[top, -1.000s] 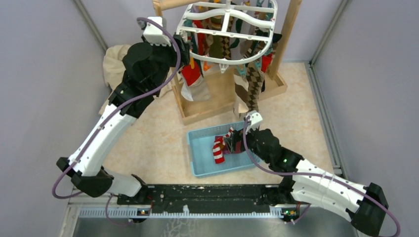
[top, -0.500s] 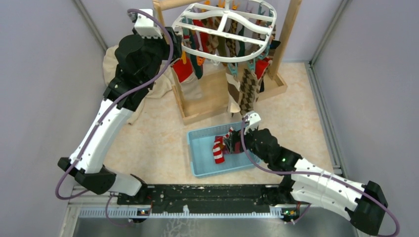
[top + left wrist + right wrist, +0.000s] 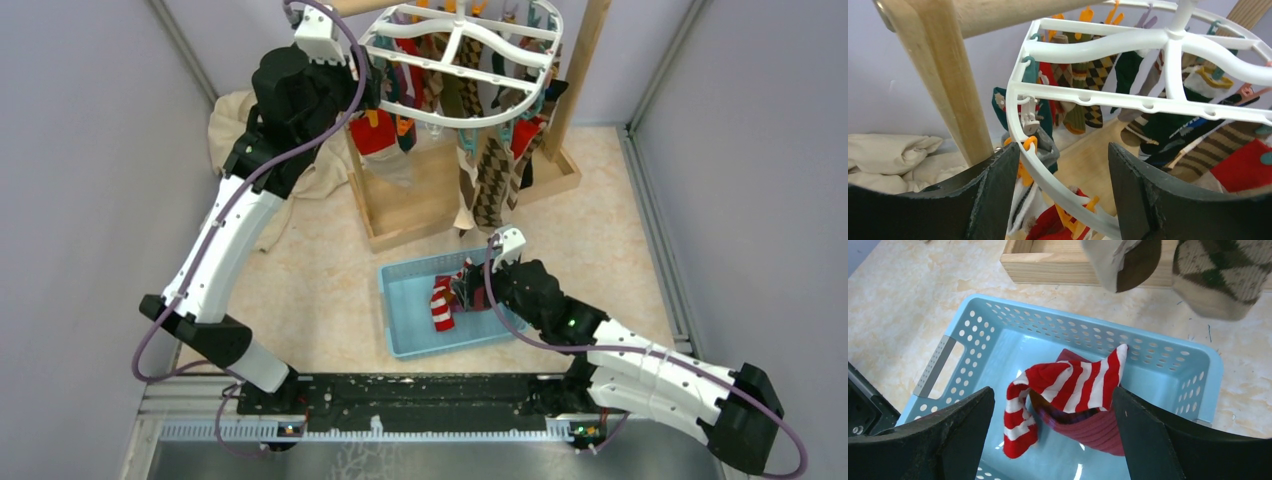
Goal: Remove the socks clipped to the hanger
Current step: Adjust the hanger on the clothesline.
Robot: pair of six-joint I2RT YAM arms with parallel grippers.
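The white hanger (image 3: 460,50) hangs from the wooden stand with many socks (image 3: 490,180) clipped under it. My left gripper (image 3: 365,85) is at its left rim, open. In the left wrist view the hanger (image 3: 1128,100) rim and orange clips (image 3: 1023,172) run between the left gripper's (image 3: 1063,150) spread jaws, with a red sock (image 3: 1050,227) below. My right gripper (image 3: 470,290) hovers open over a blue basket (image 3: 400,320). A red-and-white striped sock (image 3: 1073,385) lies in the basket (image 3: 1158,370) under the right gripper (image 3: 1053,390), not gripped.
The light wooden stand's base tray (image 3: 400,215) sits behind the basket, with its right post (image 3: 580,60) beside the hanger. A large beige cloth (image 3: 232,120) is heaped at the back left. Grey walls close in on both sides.
The left arm has shifted along the hanger's left rim. The hanger and its socks have swung left and back. The right arm has stayed still.
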